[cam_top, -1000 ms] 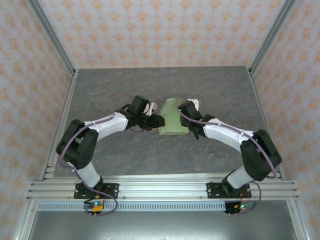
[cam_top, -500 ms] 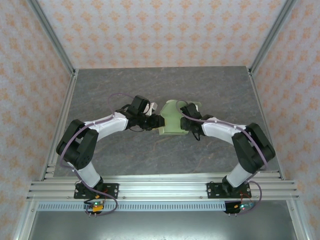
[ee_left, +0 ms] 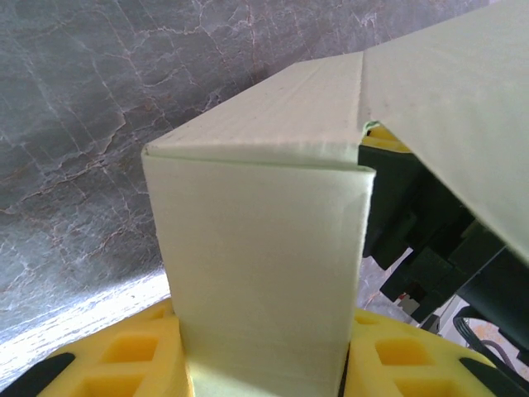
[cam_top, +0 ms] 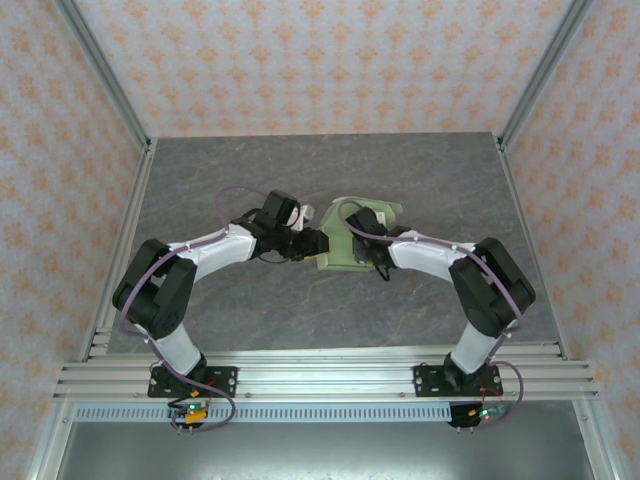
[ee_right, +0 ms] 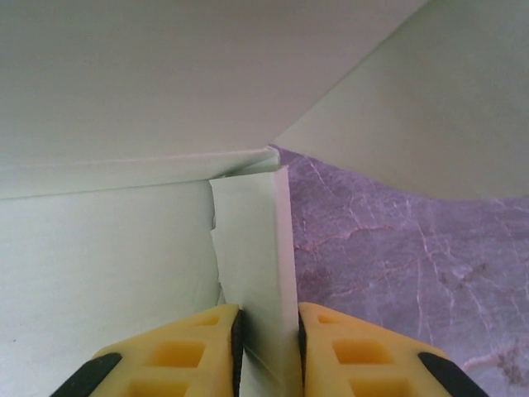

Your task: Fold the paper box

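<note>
Reaching in from the near edge, both arms meet at the middle of the table (cam_top: pixel 300 170), where the paper box (cam_top: pixel 338 258) stands half formed between them. The left gripper (cam_top: pixel 306 243) comes at it from nine o'clock, its jaws narrowed onto an upright wall of the box, with the card clamped between the yellow pads (ee_left: pixel 124 356). The right gripper (cam_top: pixel 364 238) enters from three o'clock, over the box. Its jaws are pinched nearly together on a thin corner flap (ee_right: pixel 256 248). Beyond both, at about one o'clock, a loose panel (cam_top: pixel 385 212) lies open toward the far side. The right arm looks nearer that work. The next fold probably turns on tucking the pinched flap inward against the wall that the left arm steadies.
</note>
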